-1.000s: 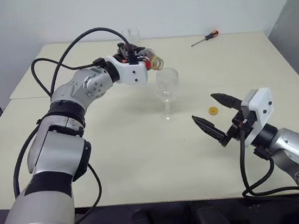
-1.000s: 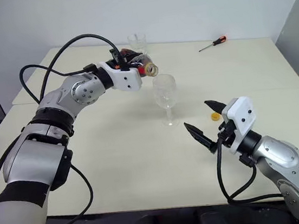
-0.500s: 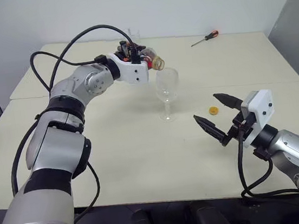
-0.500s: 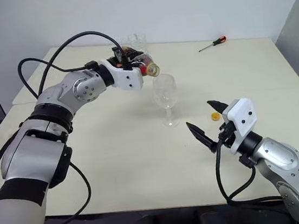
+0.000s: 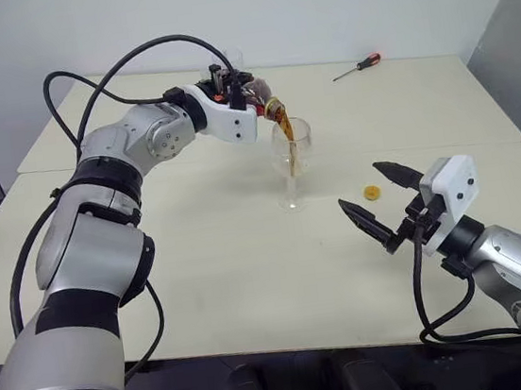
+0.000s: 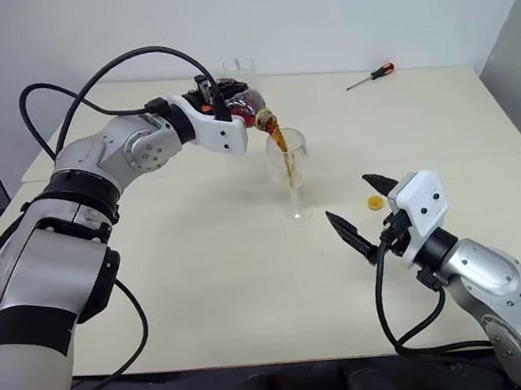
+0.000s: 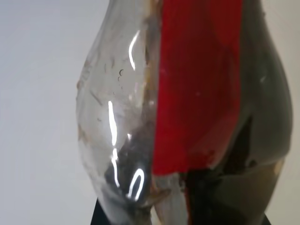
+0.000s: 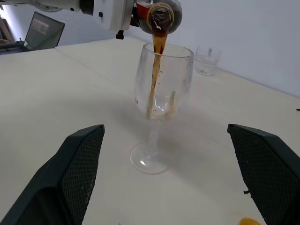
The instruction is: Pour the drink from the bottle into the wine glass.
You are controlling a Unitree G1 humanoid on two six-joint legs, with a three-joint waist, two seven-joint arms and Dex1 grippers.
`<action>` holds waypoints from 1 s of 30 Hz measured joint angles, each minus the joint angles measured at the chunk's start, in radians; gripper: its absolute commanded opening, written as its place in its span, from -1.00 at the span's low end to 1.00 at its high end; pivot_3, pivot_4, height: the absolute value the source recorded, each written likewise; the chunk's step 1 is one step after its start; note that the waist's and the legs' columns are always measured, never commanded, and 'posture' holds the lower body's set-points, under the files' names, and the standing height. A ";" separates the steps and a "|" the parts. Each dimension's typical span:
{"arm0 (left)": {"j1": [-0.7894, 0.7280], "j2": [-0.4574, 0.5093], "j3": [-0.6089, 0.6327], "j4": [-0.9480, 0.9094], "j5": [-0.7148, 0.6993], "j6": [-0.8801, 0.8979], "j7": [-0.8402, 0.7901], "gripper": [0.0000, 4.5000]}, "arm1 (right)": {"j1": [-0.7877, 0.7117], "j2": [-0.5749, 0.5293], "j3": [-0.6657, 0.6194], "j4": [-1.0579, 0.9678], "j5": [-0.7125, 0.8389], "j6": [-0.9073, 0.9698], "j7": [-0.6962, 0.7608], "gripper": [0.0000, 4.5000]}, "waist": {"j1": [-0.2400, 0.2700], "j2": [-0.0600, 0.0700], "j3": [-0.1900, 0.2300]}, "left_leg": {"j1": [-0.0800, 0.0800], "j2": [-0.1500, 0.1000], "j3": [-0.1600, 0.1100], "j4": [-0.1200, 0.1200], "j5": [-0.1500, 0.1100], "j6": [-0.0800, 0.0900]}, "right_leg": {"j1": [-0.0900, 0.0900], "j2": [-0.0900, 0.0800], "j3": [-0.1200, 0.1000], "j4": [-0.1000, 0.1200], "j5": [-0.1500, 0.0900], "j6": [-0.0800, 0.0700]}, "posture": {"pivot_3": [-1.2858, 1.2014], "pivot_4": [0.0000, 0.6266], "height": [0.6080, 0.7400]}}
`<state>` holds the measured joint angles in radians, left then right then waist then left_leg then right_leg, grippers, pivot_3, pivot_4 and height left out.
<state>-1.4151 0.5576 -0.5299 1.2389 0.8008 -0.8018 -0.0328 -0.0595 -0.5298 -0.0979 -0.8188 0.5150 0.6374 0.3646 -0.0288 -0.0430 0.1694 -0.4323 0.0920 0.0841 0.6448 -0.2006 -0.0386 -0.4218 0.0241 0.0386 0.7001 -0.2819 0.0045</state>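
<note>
— Where's the bottle (image 6: pixel 242 108) right now?

— Up in the left hand (image 6: pixel 227 107), clamped tight around its body and tipped over so the open mouth sits just above the rim of the wine glass (image 6: pixel 287 158). You can see the red label in the left wrist view.

— Is anything coming out?

— Yes, a thin dark brown stream of the drink (image 8: pixel 155 70) falls from the mouth down inside the bowl, and a little has gathered at the bottom of it.

— And the glass itself?

— Upright on the pale surface (image 6: pixel 204 278), near the middle, standing on its round foot.

— The right hand (image 6: pixel 358 215)?

— It hovers low over the surface, to the right of the glass and apart from it, black fingers (image 8: pixel 78 161) spread wide, holding nothing.

— Anything else lying about?

— A small yellow cap (image 6: pixel 374 203) just beside the right hand, a short clear tumbler (image 6: pixel 238 69) behind the bottle, and a screwdriver (image 6: pixel 370 75) with a red and black handle near the far edge.
</note>
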 measured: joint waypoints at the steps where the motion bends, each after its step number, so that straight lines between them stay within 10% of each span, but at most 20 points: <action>1: 0.000 0.000 -0.004 0.000 0.001 0.005 0.001 -0.65 | 0.000 0.000 0.000 0.000 -0.002 0.000 0.000 1.00 | 0.000 0.000 0.000 | 0.000 0.000 0.000 0.000 0.000 0.000 | 0.000 0.000 0.000 0.000 0.000 0.000 | 0.03 -0.52 1.00; 30: -0.011 0.000 -0.026 0.016 0.009 0.028 0.020 -0.65 | 0.000 -0.001 -0.001 0.002 -0.022 0.000 0.008 1.00 | 0.000 0.000 0.000 | 0.000 -0.001 0.000 0.001 0.000 0.000 | 0.000 -0.001 0.000 0.003 0.000 0.000 | 0.03 -0.52 1.00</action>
<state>-1.4259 0.5573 -0.5558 1.2551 0.8096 -0.7736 -0.0128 -0.0598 -0.5310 -0.0988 -0.8168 0.4928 0.6371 0.3723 -0.0288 -0.0430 0.1693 -0.4319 0.0907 0.0840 0.6457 -0.2005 -0.0386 -0.4219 0.0231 0.0386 0.7027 -0.2818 0.0046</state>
